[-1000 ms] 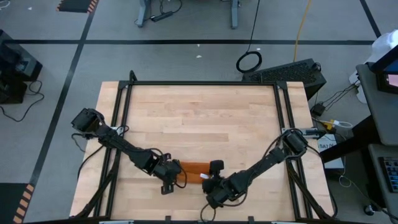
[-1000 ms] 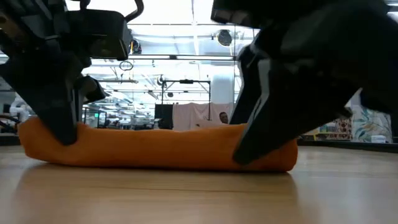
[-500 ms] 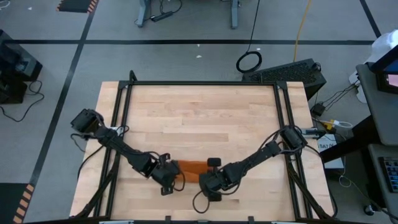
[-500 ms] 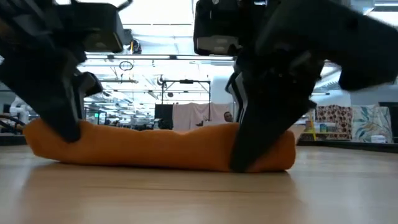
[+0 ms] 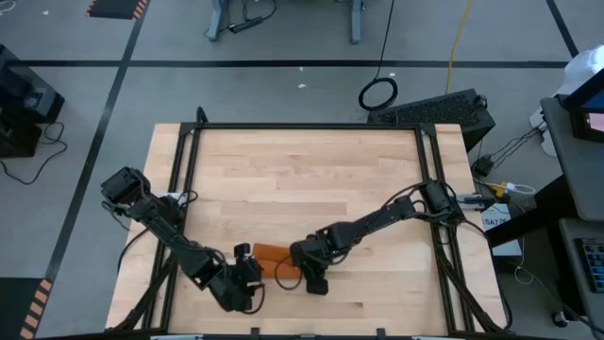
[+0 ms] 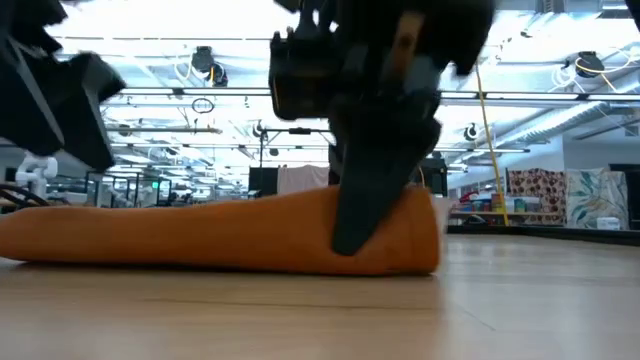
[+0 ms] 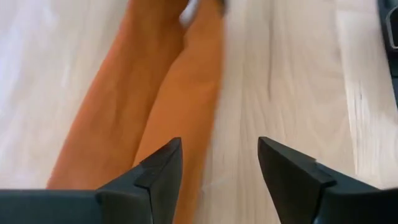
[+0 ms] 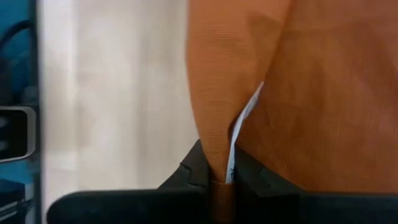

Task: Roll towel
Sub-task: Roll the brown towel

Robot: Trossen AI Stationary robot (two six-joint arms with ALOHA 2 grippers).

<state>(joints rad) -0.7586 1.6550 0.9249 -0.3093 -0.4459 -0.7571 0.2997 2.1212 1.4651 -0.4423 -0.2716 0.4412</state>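
Light wooden table [image 5: 302,179] in a big workshop, ceiling lights glowing in the background. The right gripper [image 8: 222,177] is pinched tight on a fold of the burnt-orange rolled cloth towel [image 6: 230,232], right by its little white tag [image 8: 244,121]. The left gripper [image 7: 217,165] has its fingers [image 7: 155,171] spread apart, hanging just off the towel's other end. The towel sits near the table's front edge, between both arms.

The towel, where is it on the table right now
In the high view the towel lies near the table's front edge, left of centre, between the open left gripper and the right gripper pinching its end.
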